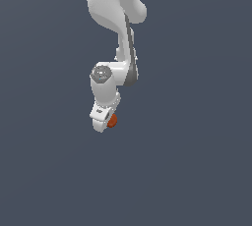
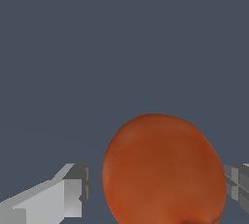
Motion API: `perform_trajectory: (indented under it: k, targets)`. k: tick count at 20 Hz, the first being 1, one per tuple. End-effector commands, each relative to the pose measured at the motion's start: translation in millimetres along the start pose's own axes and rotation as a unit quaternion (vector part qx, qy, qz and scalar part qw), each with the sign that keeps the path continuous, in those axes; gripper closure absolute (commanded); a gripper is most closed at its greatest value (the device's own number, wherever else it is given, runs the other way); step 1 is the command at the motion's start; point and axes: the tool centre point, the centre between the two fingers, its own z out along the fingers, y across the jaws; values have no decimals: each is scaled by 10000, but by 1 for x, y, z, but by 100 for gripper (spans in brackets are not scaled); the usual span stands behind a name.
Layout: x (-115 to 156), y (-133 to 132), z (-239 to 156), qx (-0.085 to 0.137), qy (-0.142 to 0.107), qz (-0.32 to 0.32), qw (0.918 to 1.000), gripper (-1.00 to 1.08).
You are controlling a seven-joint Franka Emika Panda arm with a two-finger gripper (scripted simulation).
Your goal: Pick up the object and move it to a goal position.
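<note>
The object is an orange-red ball (image 2: 163, 172) with a slightly mottled surface. In the wrist view it fills the space between my two grey fingers. One finger (image 2: 73, 194) stands a small gap away from the ball's side. The other finger (image 2: 237, 184) is at the ball's opposite edge, partly hidden by it. In the exterior view the ball (image 1: 112, 120) peeks out beside the white gripper (image 1: 104, 121), which hangs at the end of the arm and hides most of the ball. The jaws are open around the ball.
A plain dark grey-blue surface (image 1: 197, 171) surrounds the gripper in both views. The white arm (image 1: 115, 18) reaches down from the top of the exterior view. No other objects show.
</note>
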Motion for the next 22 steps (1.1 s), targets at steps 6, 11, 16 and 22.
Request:
perform_trajectory:
  k: [6,11,16,22]
  targets:
    - [0,1,4,-8,1,-1,10000,108]
    - [0,1,4,-8,1,-1,10000,108]
    - [0,1,1,-18,1,-1,10000,108]
    - [-6,-3,-16,-18,1,-1,10000,108]
